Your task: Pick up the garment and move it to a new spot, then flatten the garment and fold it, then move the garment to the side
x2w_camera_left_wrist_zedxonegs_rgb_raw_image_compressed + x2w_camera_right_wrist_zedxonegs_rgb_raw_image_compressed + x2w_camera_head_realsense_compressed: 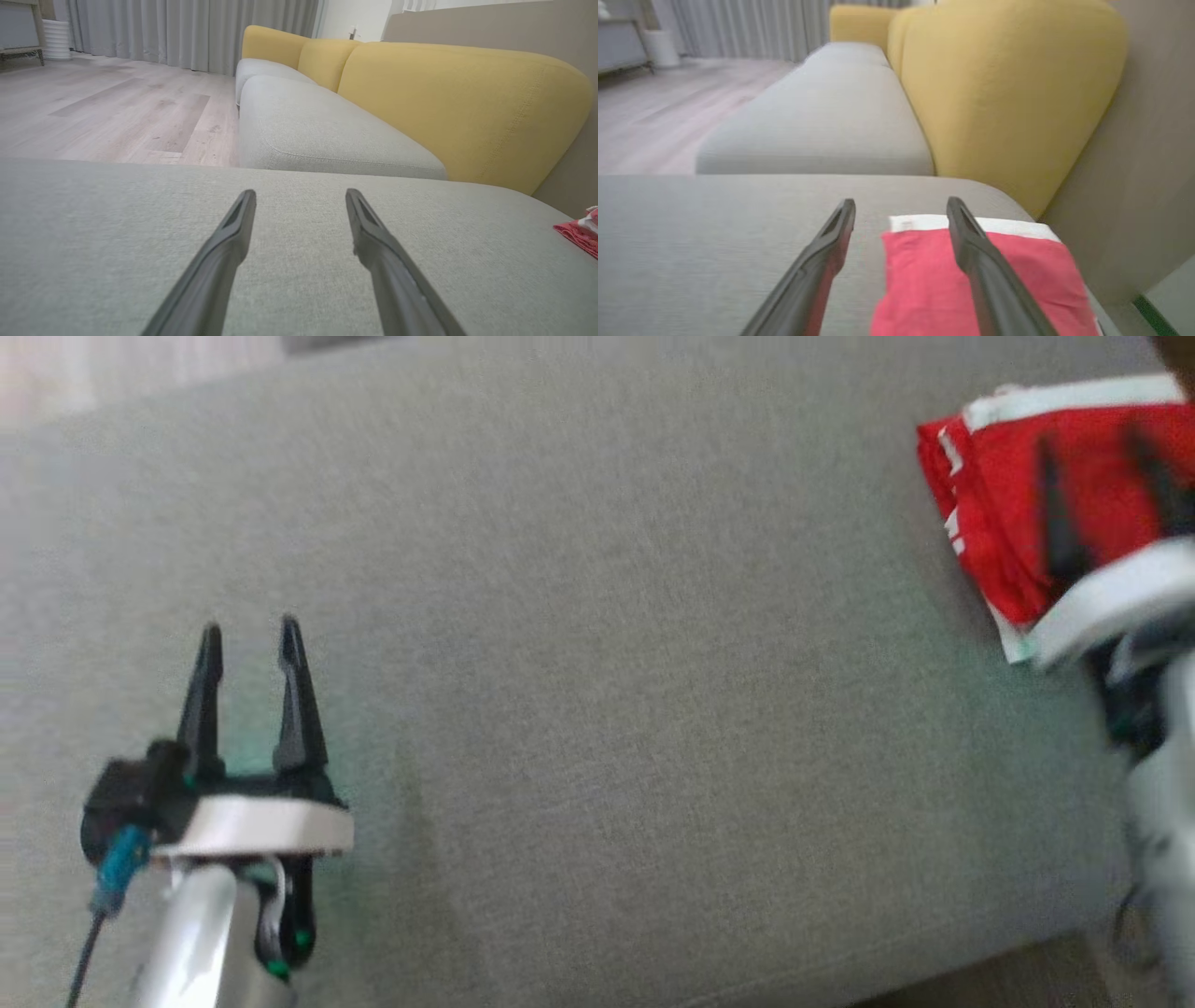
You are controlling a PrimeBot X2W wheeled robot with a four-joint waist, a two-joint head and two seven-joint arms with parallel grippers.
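Observation:
The garment [1008,495] is a folded red cloth with a white band, lying at the far right of the grey cushion [597,644]. My right gripper [1097,476] hovers over it, blurred, its two dark fingers spread apart. In the right wrist view the garment [924,284] lies flat under the open right gripper [900,207], with nothing held between the fingers. My left gripper [250,639] stands open at the lower left over bare cushion, far from the garment. A red corner of the garment [579,231] shows at the right edge of the left wrist view, beyond the open left gripper [301,196].
A yellow backrest [462,102] and a further grey seat [322,135] lie beyond the cushion. Wooden floor [117,112] and grey curtains [187,28] are to the left. A beige wall [1148,140] stands close beside the garment. The cushion's front edge [934,971] runs at the lower right.

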